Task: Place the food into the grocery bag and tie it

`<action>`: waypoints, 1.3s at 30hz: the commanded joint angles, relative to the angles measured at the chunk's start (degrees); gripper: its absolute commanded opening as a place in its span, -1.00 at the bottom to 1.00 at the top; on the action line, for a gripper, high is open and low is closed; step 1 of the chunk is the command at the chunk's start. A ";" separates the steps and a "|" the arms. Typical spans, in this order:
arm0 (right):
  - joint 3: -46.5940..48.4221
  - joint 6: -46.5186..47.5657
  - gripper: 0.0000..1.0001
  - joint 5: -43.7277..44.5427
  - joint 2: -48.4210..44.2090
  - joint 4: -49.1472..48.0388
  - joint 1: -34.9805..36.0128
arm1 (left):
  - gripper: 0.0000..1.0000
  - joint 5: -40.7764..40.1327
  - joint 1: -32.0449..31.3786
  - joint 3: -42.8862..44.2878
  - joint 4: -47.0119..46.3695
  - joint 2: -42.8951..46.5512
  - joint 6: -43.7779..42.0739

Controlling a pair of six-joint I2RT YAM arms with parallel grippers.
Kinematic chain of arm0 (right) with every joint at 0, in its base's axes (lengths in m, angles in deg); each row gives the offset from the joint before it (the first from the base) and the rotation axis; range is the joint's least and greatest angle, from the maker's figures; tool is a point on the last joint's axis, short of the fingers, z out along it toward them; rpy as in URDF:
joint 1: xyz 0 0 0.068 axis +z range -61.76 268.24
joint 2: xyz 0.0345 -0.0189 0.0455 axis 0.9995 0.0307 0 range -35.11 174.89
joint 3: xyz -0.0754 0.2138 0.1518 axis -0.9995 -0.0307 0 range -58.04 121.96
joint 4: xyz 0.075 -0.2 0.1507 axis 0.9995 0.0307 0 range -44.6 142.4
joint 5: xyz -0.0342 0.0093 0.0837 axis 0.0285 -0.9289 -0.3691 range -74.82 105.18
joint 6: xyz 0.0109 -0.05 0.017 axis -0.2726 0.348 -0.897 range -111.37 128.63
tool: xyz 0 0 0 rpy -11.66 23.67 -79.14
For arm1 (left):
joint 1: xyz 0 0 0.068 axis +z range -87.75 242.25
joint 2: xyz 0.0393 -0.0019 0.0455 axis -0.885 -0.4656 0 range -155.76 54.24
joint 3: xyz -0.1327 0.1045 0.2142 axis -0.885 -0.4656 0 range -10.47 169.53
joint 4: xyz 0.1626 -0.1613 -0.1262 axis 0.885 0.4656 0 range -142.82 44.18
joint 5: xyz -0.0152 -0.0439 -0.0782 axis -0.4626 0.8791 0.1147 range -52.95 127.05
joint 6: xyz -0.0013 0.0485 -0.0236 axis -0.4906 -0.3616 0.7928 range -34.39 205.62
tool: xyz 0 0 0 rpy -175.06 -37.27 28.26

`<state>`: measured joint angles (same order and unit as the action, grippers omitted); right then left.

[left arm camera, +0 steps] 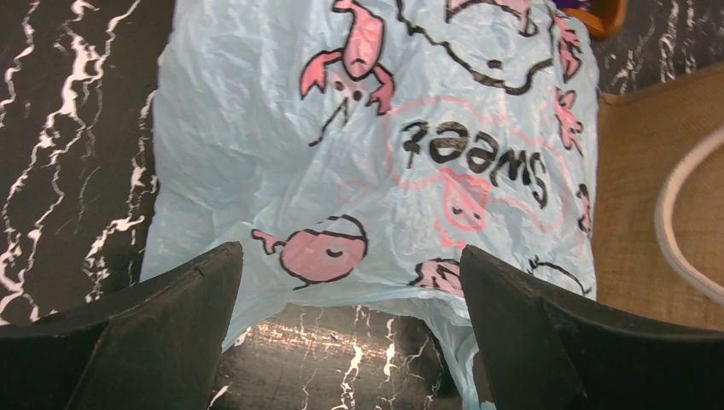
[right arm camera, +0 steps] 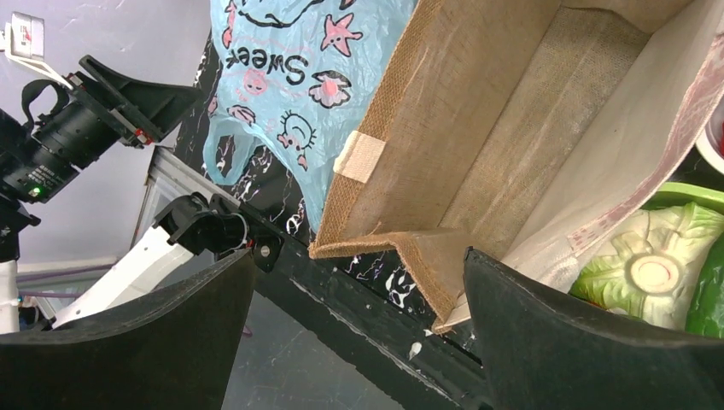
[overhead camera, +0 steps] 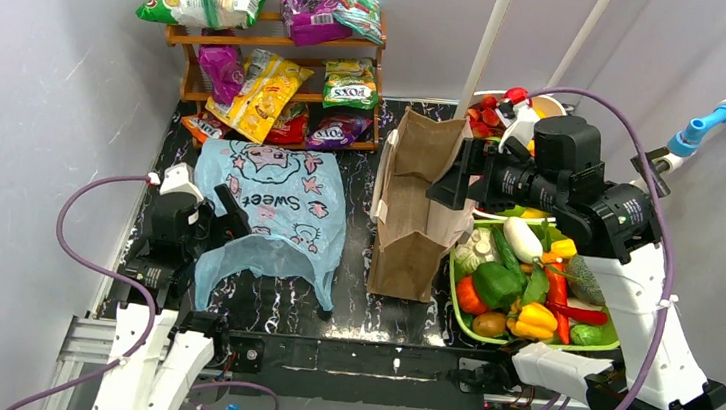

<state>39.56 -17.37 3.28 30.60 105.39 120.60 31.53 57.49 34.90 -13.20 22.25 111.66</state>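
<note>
Jaws are seen fully spread on both arms, nothing held: left jaws over the near rim of the grocery bag, right jaws above the brown bag. The grocery bag is laid flat by the tabletop's left edge. The food is heaped in a tray at the near right corner. Bag film is judged limp and slippery, best pinched at a handle loop. Food is judged glossy and rigid, best gripped mid-body.

grocery bag: cropped by top edge, left wrist view | food: partly hidden behind right arm
</note>
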 commanded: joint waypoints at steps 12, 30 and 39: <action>5.94 -0.49 0.97 0.26 2.67 3.37 2.23 | 0.99 -2.65 -0.25 2.88 3.97 1.71 0.90; 0.14 -4.90 0.97 23.76 -3.90 13.27 2.53 | 0.99 5.33 -7.09 1.79 2.59 6.29 -2.15; -9.94 -10.14 0.97 29.32 -11.08 11.37 2.51 | 0.99 14.20 -8.16 13.84 13.07 -3.31 -13.54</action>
<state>32.15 -24.47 28.65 20.33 117.98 122.87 41.06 50.37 45.34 -5.11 22.08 105.49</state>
